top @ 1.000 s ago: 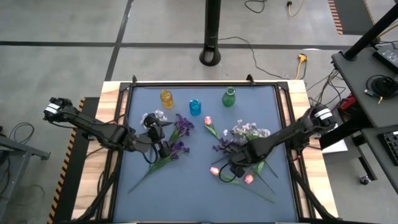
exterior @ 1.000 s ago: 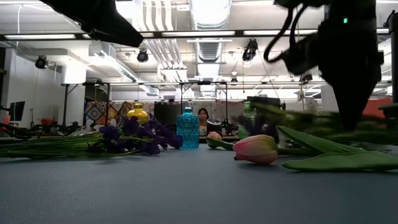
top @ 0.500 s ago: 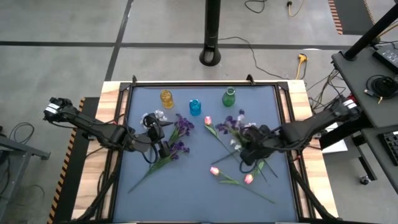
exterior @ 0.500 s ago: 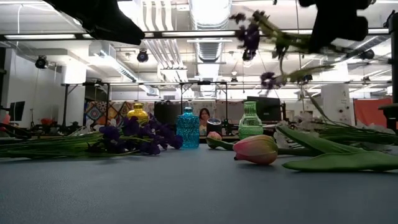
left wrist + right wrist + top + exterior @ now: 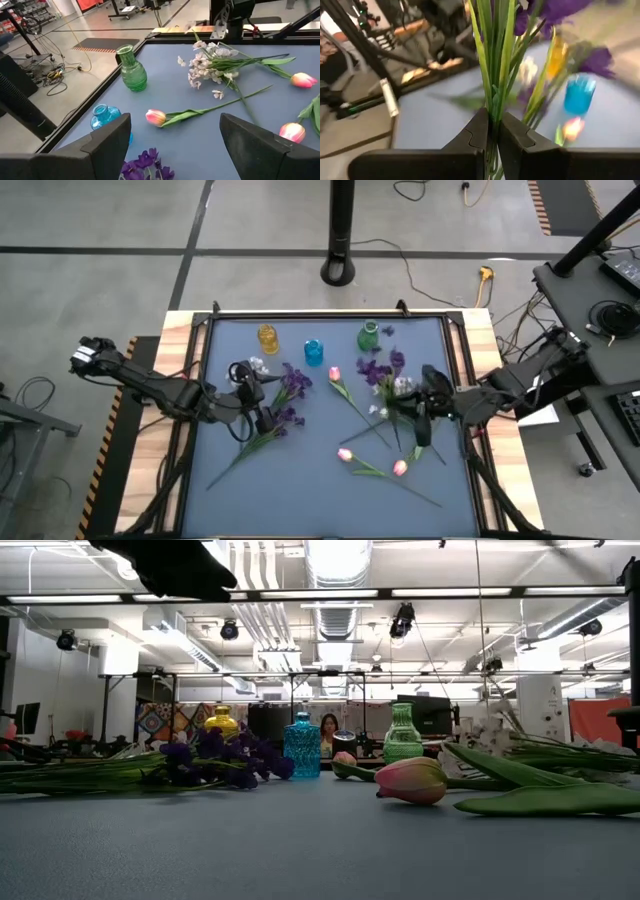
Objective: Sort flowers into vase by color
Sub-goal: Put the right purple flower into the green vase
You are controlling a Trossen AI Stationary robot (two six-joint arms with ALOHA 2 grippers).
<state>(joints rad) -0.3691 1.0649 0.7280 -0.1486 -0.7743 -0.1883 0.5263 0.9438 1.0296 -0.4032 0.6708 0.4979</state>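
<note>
Right pincer (image 5: 428, 402) clamps purple stems (image 5: 496, 60); bunch now lifted off bench (image 5: 300, 500), carried toward green vase (image 5: 368, 337) just beyond blooms. Insertion pending. Left pincer (image 5: 262, 418) wide open, empty, beside second purple bunch (image 5: 290, 385). Tulips (image 5: 344, 454) remain near right pincer.

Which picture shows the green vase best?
The left wrist view: the green vase stands whole and close on the blue mat. The high view shows it small from above; the low view shows it far back; the right wrist view misses it.
</note>
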